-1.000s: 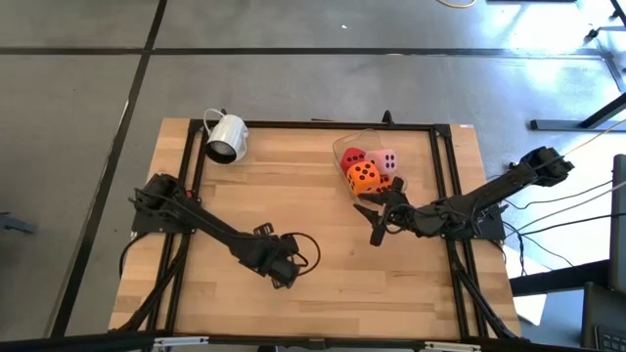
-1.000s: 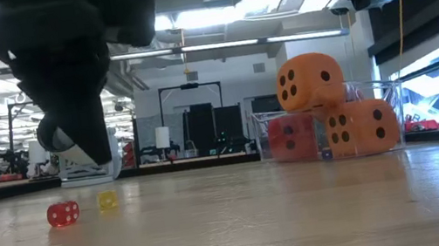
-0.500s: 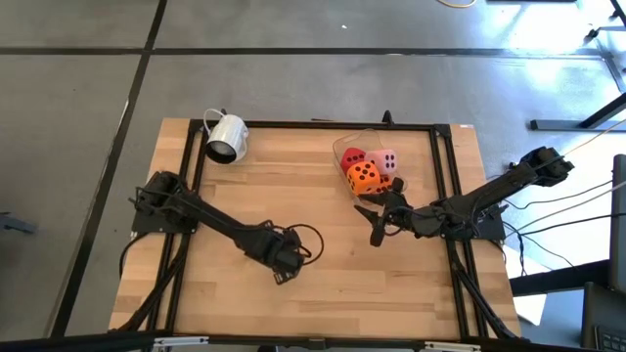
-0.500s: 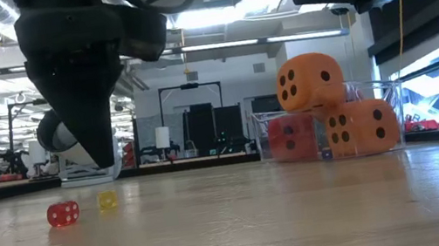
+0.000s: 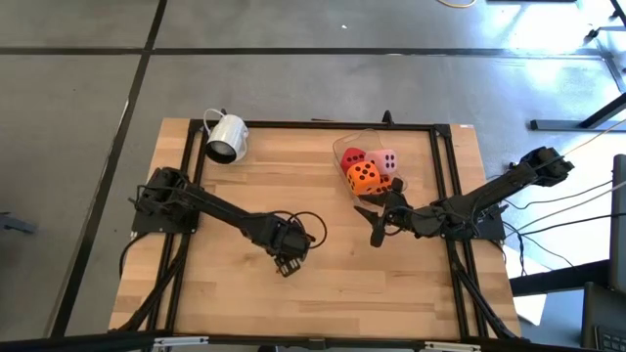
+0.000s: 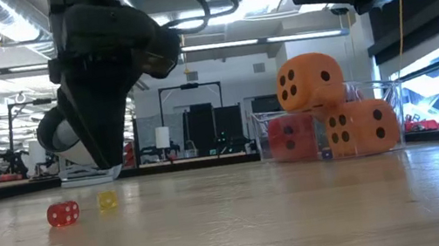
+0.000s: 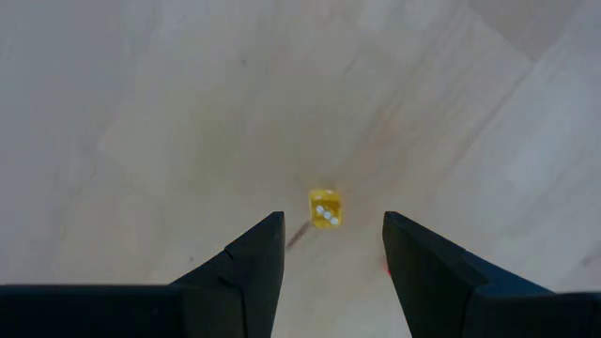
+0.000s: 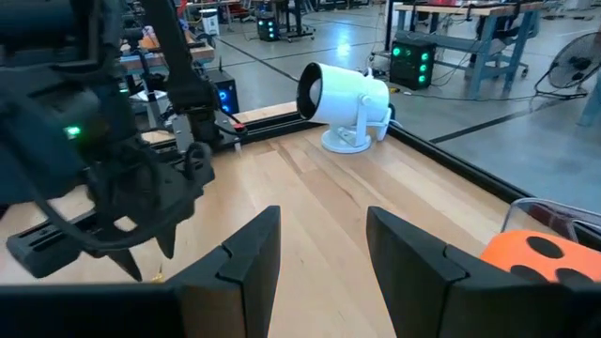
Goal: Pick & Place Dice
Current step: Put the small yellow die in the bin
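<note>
Four dice sit piled in a clear tub at the table's far right: a pink one, a red one and two orange ones. In the low view one orange die rests on top of the other orange die and the red one. My left gripper hangs open over mid-table, pointing down, its fingers on either side of a tiny yellow die without touching it. My right gripper waits open just near of the tub.
A white spotlight lamp stands upright at the far left corner. A tiny red die and the yellow die lie on the wood below my left gripper. A black rail frame borders the table.
My left gripper has turned a little almost in place, staying open and pointing down. The right arm and the dice have kept still.
</note>
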You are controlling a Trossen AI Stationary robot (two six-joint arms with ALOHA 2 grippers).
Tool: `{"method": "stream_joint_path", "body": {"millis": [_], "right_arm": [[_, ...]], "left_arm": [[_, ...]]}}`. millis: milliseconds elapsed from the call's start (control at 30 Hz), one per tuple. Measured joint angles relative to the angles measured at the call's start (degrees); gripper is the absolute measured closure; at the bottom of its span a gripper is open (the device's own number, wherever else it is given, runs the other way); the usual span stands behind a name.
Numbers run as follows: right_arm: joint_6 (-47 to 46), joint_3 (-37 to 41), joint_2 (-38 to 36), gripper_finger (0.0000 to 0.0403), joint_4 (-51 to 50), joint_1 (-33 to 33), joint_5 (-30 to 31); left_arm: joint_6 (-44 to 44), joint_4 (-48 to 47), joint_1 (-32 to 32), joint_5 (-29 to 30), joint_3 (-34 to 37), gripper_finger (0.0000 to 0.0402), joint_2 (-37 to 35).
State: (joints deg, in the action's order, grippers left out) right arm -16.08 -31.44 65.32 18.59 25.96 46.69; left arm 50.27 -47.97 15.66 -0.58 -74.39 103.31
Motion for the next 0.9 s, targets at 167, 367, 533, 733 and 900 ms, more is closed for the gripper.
{"method": "stream_joint_path", "body": {"millis": [167, 367, 533, 733, 900], "right_arm": [[0.00, 0.00, 0.00, 0.0243, 0.04, 0.00, -1.30], [0.00, 0.00, 0.00, 0.0243, 0.04, 0.00, -1.31], [-1.73, 0.00, 0.00, 0.0243, 0.07, 0.00, -1.32], [-1.99, 0.00, 0.00, 0.0243, 0.07, 0.02, -2.63], [-2.14, 0.00, 0.00, 0.0243, 0.07, 0.02, -2.81]], "left_arm": [[1.34, 0.02, -1.39, -4.19, 0.00, 0.0226, 0.00], [2.07, 0.07, -1.59, -5.01, 0.00, 0.0226, 0.00], [2.00, 0.07, -1.67, -4.48, 0.00, 0.0226, 0.00], [1.35, -0.01, -2.05, -4.44, -0.01, 0.0226, 0.66], [0.07, 0.00, -2.07, -4.60, 0.00, 0.0226, 2.74]]}}
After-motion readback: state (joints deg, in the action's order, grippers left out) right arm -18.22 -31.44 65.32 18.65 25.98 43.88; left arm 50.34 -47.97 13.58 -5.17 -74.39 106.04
